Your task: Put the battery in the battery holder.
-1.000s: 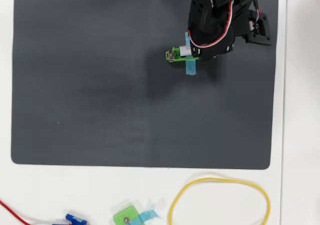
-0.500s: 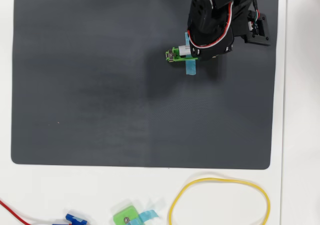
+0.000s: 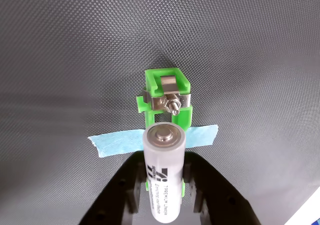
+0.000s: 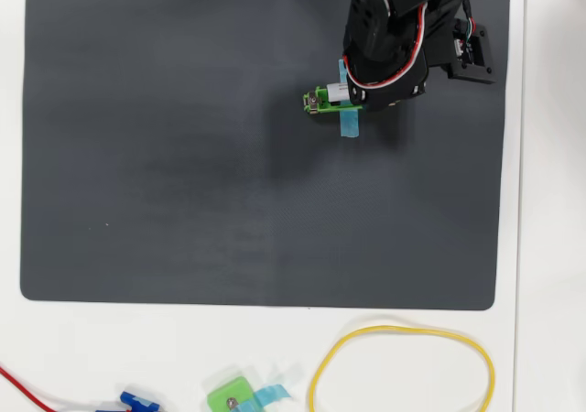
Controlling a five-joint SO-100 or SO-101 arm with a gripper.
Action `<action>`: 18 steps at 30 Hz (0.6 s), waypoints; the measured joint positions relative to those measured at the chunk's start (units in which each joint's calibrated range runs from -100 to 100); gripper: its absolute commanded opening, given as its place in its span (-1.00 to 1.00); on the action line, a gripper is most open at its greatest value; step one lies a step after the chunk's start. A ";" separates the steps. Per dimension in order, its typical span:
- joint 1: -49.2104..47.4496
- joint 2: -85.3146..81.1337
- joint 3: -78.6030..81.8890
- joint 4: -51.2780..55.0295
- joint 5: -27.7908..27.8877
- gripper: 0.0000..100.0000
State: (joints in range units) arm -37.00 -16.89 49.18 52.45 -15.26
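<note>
In the wrist view the battery [image 3: 163, 172], a white-silver cylinder with dark print, sits between my black fingers [image 3: 125, 185], its flat end toward the camera. My gripper [image 3: 164, 161] is shut on it. It lies along and just above the bright-green battery holder [image 3: 167, 97], whose far metal contact and screw show beyond it. A light-blue tape strip [image 3: 115, 142] crosses the holder. In the overhead view the holder [image 4: 318, 101] lies on the dark mat, with the battery [image 4: 338, 92] over it and my gripper [image 4: 352, 93] at its right end.
The dark mat [image 4: 183, 156] lies on a white table. Below the mat are a yellow loop of cable [image 4: 403, 334], a small squarish green piece with blue tape [image 4: 231, 397], a blue part [image 4: 139, 400] and a red wire [image 4: 23, 386].
</note>
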 measured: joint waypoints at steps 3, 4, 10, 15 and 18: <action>0.00 0.00 0.00 -0.86 0.00 -1.00; 0.00 0.00 0.00 -1.38 0.00 -1.00; 0.00 0.00 0.00 -1.98 0.05 -1.00; 0.00 0.00 0.00 -2.67 0.05 -1.00; 0.00 0.00 0.00 -3.79 0.05 -1.00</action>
State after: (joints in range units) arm -37.00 -16.89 49.18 48.66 -15.21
